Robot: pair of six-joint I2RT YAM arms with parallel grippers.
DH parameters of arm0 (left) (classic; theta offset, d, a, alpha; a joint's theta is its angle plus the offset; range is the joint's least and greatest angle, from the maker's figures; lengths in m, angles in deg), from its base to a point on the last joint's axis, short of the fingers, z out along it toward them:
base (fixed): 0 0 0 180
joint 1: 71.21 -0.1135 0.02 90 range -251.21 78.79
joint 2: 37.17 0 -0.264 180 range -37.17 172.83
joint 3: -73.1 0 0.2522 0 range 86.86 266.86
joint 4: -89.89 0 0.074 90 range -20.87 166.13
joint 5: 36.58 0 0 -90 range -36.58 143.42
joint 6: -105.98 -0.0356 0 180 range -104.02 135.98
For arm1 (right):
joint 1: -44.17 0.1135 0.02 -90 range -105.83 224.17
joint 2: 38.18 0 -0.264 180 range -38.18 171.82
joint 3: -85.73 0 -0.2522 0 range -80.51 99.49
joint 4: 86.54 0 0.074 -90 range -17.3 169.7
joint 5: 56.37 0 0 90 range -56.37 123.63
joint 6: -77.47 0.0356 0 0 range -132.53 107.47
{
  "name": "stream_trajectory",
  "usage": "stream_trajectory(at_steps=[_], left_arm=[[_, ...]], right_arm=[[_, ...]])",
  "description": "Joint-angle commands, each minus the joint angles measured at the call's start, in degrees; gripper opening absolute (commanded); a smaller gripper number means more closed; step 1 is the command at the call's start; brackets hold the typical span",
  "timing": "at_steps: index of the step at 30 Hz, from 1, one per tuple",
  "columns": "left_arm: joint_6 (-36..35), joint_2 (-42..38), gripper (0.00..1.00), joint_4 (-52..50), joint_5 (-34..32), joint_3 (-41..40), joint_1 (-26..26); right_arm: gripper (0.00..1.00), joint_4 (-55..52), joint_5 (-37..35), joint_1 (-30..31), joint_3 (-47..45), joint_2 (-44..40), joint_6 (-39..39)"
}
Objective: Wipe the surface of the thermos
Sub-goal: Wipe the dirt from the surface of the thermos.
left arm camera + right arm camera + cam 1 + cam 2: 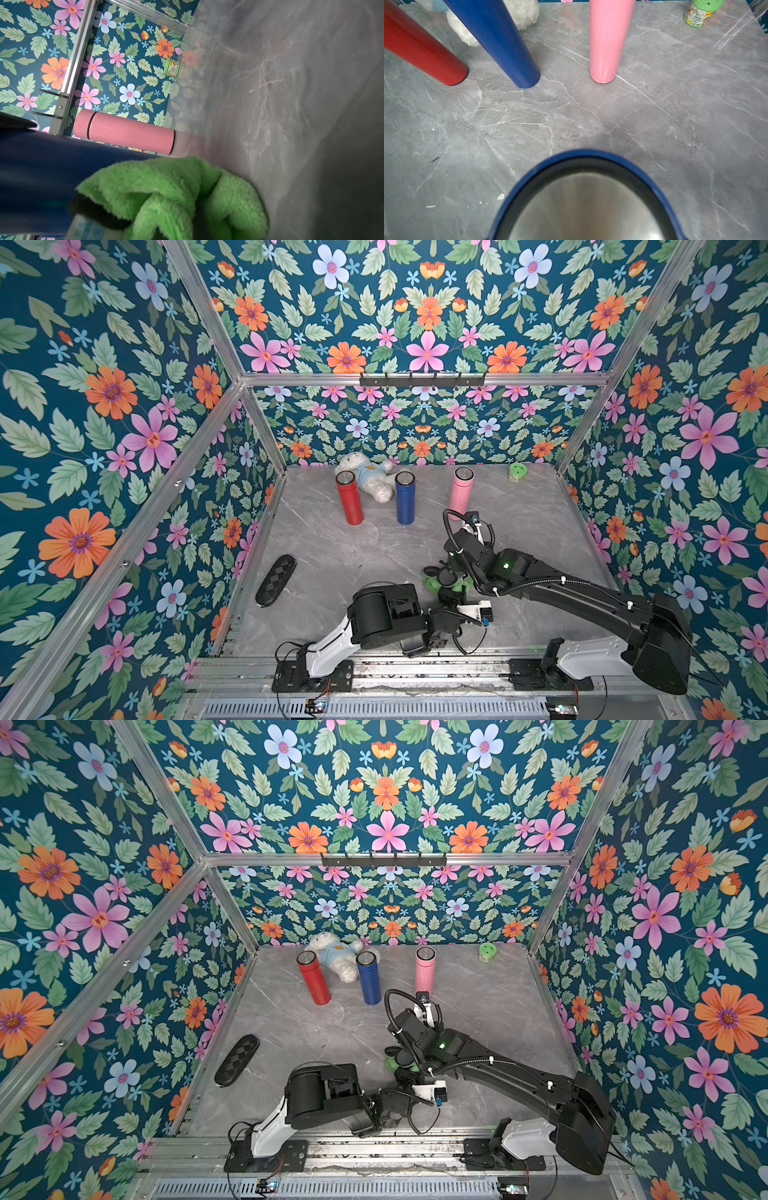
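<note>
Right gripper [449, 570] is clamped round the navy thermos [583, 207] near the table's [675, 124] middle. Left gripper [451, 594], at its 6 o'clock, is pinched tight on the green cloth [176, 187], which lies against the thermos's side. Red thermos [350, 499], blue thermos [405, 499] and pink thermos [460, 493] stand at 12 o'clock.

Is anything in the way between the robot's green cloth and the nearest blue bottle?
Nothing visible is. In the left wrist view the green cloth, pinched in the left end effector, lies right against the side of the near blue thermos.
</note>
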Motion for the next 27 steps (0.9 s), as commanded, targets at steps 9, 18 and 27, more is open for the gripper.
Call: stream_trajectory(at_steps=[9, 18, 27], left_arm=[[-6.56, -7.74, 0.0, -0.51, -2.91, 3.12, -1.35], [1.78, -3.09, 0.0, -1.66, -6.23, 0.41, 0.12], [18.03, -12.07, 0.0, -6.92, -6.58, -9.39, 3.67]], right_arm=[[0.0, -4.0, 7.0, -0.02, -1.22, 2.45, 2.46], [0.0, -5.79, 7.66, -1.62, 1.25, 0.13, 0.59], [0.0, -7.6, 11.33, -7.51, 4.32, -4.27, -7.21]])
